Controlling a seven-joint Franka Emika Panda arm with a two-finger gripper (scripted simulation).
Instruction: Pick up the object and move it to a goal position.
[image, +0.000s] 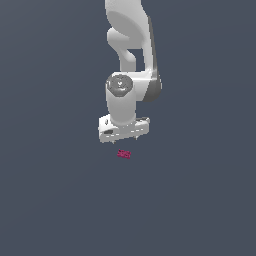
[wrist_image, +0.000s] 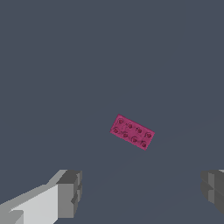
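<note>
The object (image: 124, 154) is a tiny magenta-red studded brick lying flat on the dark grey floor. It also shows in the wrist view as the object (wrist_image: 131, 131), turned at a slant. My white gripper (image: 123, 139) hangs just above it in the exterior view, pointing down. In the wrist view the gripper (wrist_image: 141, 193) stands open, its grey fingertips (wrist_image: 70, 194) far apart with nothing between them. The brick lies apart from both fingers, untouched.
The white arm (image: 131, 45) rises above the gripper to the exterior view's upper edge. Only the plain dark grey floor (image: 55, 200) surrounds the brick.
</note>
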